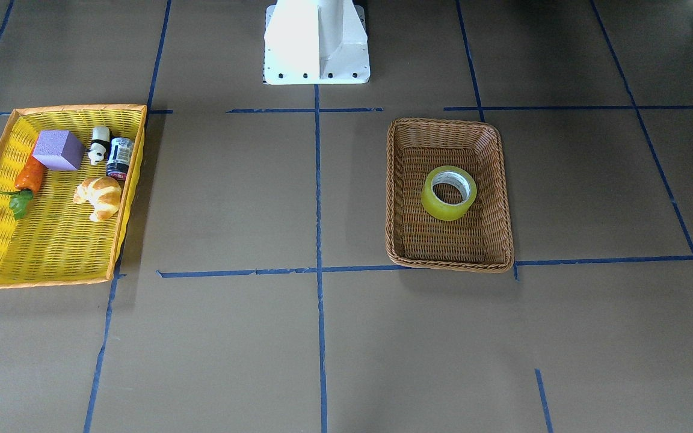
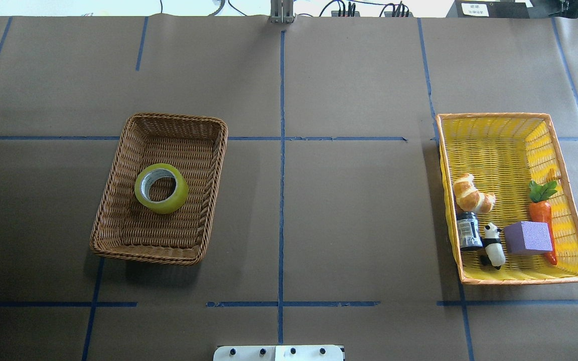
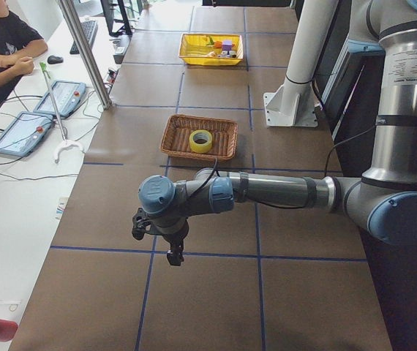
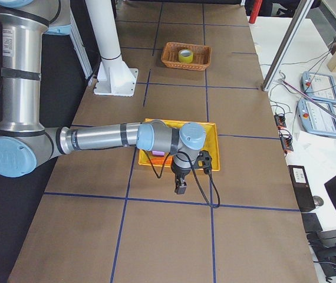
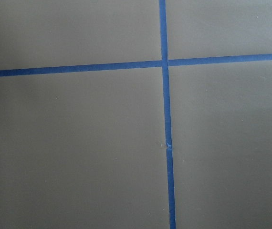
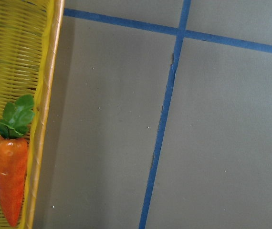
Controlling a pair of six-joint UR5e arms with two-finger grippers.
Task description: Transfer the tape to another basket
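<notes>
Tape (image 2: 161, 188): lies flat, core opening upward, on the floor of the basket (image 2: 146, 254), roughly central and clear of all four walls. It is the only item in the basket.

Basket: stands on the worktop (image 2: 349, 215) on the robot's left side, well apart from the yellow tray (image 2: 494, 150) on the robot's right side.

Yellow tray: holds a croissant (image 2: 472, 194), a dark jar (image 2: 468, 230), a panda figure (image 2: 493, 244), a purple block (image 2: 527, 237) and a carrot (image 2: 542, 215), all grouped in the half nearer the robot. The carrot lies along one long wall; the block is just beside it.

Left hand (image 3: 172, 254): seen only from the side camera. It points down above bare worktop, well apart from the basket. Whether its fingers are parted or closed cannot be told, and nothing is seen in its hold. Its wrist camera shows only worktop and crossing blue lines (image 5: 165, 105).

Right hand (image 4: 180, 187): seen only from the side camera. It points down at the outer edge of the yellow tray. Its opening cannot be told, and nothing is seen in its hold. Its wrist camera shows the tray rim, the carrot and bare worktop.
</notes>
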